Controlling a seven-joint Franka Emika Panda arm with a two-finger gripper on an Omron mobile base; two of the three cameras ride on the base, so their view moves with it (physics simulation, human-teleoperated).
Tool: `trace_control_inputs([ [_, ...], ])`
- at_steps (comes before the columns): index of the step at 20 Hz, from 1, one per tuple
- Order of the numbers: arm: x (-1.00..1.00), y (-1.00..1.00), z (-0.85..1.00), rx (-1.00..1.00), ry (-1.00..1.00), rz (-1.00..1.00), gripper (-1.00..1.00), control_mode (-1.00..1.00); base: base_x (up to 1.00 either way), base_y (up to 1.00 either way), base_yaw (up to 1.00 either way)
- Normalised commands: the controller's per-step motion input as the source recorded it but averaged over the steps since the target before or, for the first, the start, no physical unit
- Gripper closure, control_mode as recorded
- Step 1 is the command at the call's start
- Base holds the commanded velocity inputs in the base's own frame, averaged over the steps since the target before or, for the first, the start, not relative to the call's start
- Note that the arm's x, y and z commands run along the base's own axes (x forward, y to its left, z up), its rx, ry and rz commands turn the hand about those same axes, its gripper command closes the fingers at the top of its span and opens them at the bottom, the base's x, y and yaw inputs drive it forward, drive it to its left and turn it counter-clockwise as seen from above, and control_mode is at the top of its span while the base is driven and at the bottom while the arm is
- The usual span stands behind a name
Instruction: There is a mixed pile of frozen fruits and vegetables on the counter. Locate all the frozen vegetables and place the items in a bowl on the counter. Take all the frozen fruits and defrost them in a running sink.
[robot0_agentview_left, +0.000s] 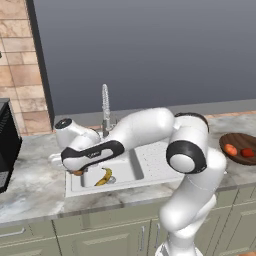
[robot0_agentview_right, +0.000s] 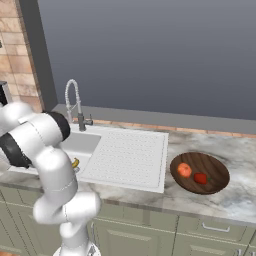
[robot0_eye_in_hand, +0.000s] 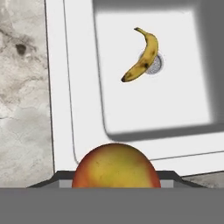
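Holding: the gripper (robot0_agentview_left: 76, 171) has the round orange-yellow fruit (robot0_eye_in_hand: 116, 166) between its fingers. The fingers are partly open, as wide as the fruit, and closed on it. The fruit has a red blush.
Where the fruit is: over the left rim of the sink (robot0_agentview_left: 75, 186), not down in the basin.
Sink: white, with a deep basin and a dotted drainboard (robot0_agentview_right: 129, 159) on its right side.
Inside the sink: the yellow banana (robot0_eye_in_hand: 143, 56) lies on the basin floor. Its middle lies over the round metal drain (robot0_eye_in_hand: 155, 65). Its tips are dark.
Faucet: the tall chrome faucet (robot0_agentview_left: 105, 106) with a spring coil stands at the back of the sink.
Bowl: the wide, dark brown wooden bowl (robot0_agentview_right: 216, 169) sits on the counter (robot0_agentview_right: 240, 150), just to the right of the sink.
Inside the bowl: the round orange-red ball (robot0_agentview_right: 184, 170) and the smaller bright red lumpy piece (robot0_agentview_right: 200, 178) lie just beside each other. The ball is on the side nearer the sink.
Counter: pale grey marbled stone on both sides of the sink.
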Motion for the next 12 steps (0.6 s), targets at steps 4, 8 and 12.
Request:
trace_control_inputs([
  [4,0.19,-0.38,0.01,0.01,0.01,-0.04,1.0,-1.0,0.0,0.0,0.0],
  [8,0.24,-0.28,0.0,0.01,0.01,-0.02,1.0,-1.0,0.0,0.0,0.0],
  [12,0.26,-0.26,0.0,0.0,0.03,-0.02,1.0,-1.0,0.0,0.0,0.0],
])
